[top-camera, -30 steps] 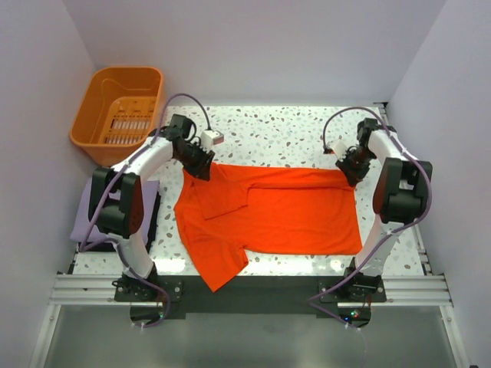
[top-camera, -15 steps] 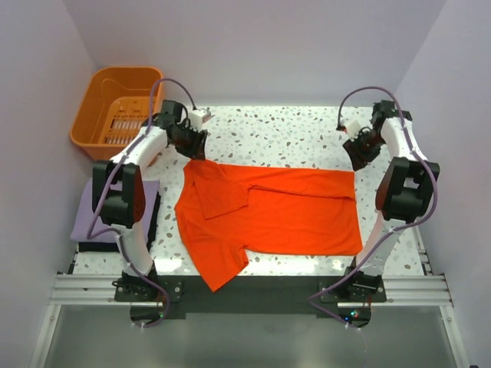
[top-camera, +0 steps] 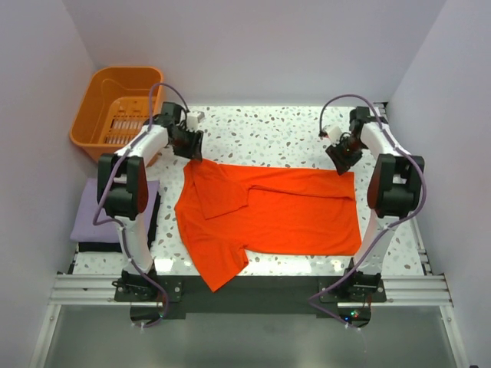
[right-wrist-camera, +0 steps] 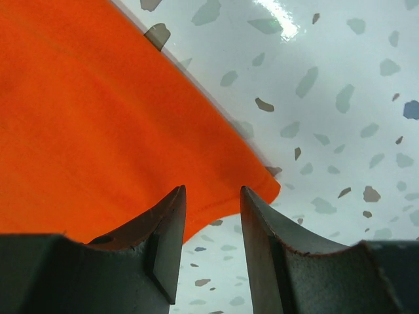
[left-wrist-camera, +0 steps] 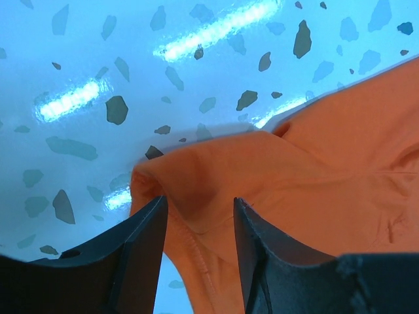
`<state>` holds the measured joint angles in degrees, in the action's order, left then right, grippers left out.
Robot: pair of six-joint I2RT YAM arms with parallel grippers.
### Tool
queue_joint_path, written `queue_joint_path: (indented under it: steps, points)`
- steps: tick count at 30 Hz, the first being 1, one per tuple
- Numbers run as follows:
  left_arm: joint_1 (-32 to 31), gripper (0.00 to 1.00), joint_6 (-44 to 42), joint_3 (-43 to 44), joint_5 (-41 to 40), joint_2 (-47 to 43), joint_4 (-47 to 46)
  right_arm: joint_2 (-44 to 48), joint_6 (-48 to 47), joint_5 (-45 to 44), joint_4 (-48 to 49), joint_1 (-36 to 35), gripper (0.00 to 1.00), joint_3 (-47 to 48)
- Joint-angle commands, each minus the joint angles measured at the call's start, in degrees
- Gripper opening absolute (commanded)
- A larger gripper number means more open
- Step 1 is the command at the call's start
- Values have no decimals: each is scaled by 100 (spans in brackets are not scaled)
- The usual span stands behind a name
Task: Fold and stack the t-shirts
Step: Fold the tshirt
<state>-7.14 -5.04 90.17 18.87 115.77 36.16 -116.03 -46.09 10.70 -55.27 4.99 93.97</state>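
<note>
the orange-red t-shirt [top-camera: 284, 218] lies spread across the middle of the worktop [top-camera: 268, 134]. its upper edge seems folded down, likely to narrow it toward a tidy rectangle. the left hand [top-camera: 193, 149] sits at the shirt's upper-left corner and the right hand [top-camera: 342, 159] at its upper-right corner. each hand has its jaws partly apart and grips nothing, with the cloth corner just under the gap. the lavender t-shirt [top-camera: 83, 218] lies flat at the left edge, probably as the stack's base.

High overview; wrist views close over orange-red t-shirt [top-camera: 276, 215] corners.
</note>
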Motion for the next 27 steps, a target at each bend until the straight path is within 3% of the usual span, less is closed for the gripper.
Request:
queue_joint_path:
  steps: [1, 6, 13, 16, 22, 27]
  points:
    - [19, 49, 266, -105, -129, 95, 101, -122, -84, -366, 411, -86, 42, -186]
    - [19, 46, 345, -228, 106, 122, 84, -315, -155, -604, 596, -157, 40, -266]
    - [28, 20, 249, -421, 319, -71, 40, -43, 353, -473, 61, -51, 41, 173]
    - [28, 16, 223, -439, 327, -98, 31, 158, 425, -165, -528, 98, 42, 385]
    - [28, 6, 196, -413, 354, -124, 58, 765, -627, -103, -1039, 169, 43, -361]
    - [63, 0, 179, -439, 319, -159, 163, 1055, -920, -296, -733, 151, 45, -1028]
